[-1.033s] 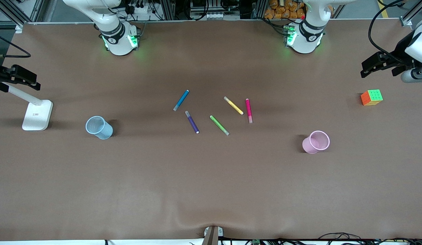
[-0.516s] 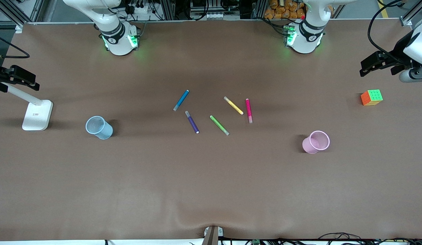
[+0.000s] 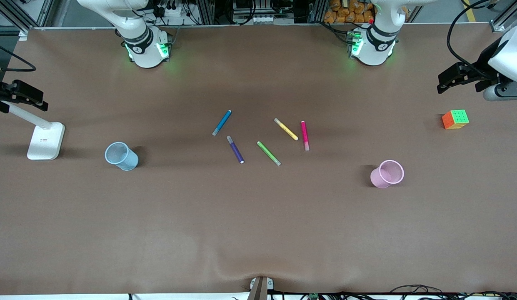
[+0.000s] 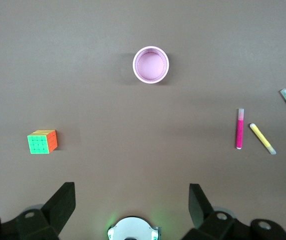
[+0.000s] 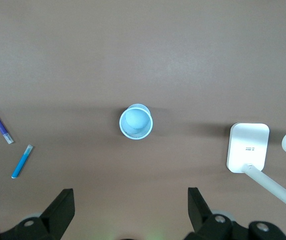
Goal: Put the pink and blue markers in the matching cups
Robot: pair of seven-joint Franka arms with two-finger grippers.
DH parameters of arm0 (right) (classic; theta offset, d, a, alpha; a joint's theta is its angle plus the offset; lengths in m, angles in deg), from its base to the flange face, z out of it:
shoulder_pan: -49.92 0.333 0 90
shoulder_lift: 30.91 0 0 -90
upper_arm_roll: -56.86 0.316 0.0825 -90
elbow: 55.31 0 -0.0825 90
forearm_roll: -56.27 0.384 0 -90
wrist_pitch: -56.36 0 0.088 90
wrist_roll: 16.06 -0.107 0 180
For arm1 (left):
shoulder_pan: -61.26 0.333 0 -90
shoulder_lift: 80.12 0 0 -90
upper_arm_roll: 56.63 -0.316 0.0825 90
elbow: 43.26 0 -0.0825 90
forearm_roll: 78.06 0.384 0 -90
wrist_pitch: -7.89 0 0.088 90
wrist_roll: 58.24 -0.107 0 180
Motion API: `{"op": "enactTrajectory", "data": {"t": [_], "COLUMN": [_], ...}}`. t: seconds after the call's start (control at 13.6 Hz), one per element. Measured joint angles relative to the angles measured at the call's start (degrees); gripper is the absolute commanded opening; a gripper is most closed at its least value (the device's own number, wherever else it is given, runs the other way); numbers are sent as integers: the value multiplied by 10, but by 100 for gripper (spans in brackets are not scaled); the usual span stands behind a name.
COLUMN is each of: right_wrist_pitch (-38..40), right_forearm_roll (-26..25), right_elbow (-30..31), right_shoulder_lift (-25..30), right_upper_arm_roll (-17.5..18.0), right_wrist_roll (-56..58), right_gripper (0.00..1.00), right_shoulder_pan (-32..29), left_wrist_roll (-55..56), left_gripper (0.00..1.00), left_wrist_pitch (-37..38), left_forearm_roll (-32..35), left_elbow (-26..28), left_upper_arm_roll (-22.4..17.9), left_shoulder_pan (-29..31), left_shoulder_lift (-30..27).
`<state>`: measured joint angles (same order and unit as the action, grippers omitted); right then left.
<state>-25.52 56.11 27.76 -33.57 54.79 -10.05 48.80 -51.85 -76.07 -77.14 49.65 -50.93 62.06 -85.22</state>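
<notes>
- Surface: I have a wide brown table (image 3: 258, 233), matte and flat, with racks and cabling along the edge where the arm bases stand.
- Blue marker (image 3: 221, 122): lying flat near the table's middle, just beside the purple pen (image 3: 235, 149) and farther from the front camera than it.
- Pink marker (image 3: 304, 135): flat, close beside the yellow pen (image 3: 286, 129) but apart from it; the green pen (image 3: 268, 153) lies between the purple pen and this pair.
- Blue cup (image 3: 121, 156): upright, mouth open, toward the right arm's end, well apart from the pens.
- Pink cup (image 3: 387, 173): upright toward the left arm's end, nearer the front camera than the pink marker.
- Placement, as I read it: each cup sits on the side of its matching pen, so each arm can likely serve its own colour without crossing.
- Left gripper (image 3: 454, 79): high over the table's edge at the left arm's end, above the colour cube (image 3: 455, 119); fingers spread wide, holding nothing.
- Right gripper (image 3: 23, 93): up over the opposite end, above the white lamp base (image 3: 45, 141); wrist view shows its fingers (image 5: 63, 207) parted and empty.
- Room: bare table surrounds both cups; I judge the tight spot to be the pink marker, with the yellow pen crowding one side.
- Progress: nothing picked yet.
</notes>
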Motion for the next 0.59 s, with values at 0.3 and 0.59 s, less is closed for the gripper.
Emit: {"op": "enactTrajectory", "data": {"t": [0.3,0.59], "right_wrist_pitch": [4,4], "right_forearm_roll": [0,0], "right_elbow": [0,1], "right_shoulder_lift": [0,-1], "right_upper_arm_roll": [0,0], "right_wrist_roll": [0,0], "right_gripper": [100,100], "right_shoulder_pan": [-1,-7], "left_wrist_roll": [0,0], "left_gripper": [100,100], "left_wrist_pitch": [0,0], "left_forearm_roll": [0,0], "left_elbow": [0,0], "left_upper_arm_roll": [0,2], "left_shoulder_pan": [0,0], "left_shoulder_lift": [1,12]}}
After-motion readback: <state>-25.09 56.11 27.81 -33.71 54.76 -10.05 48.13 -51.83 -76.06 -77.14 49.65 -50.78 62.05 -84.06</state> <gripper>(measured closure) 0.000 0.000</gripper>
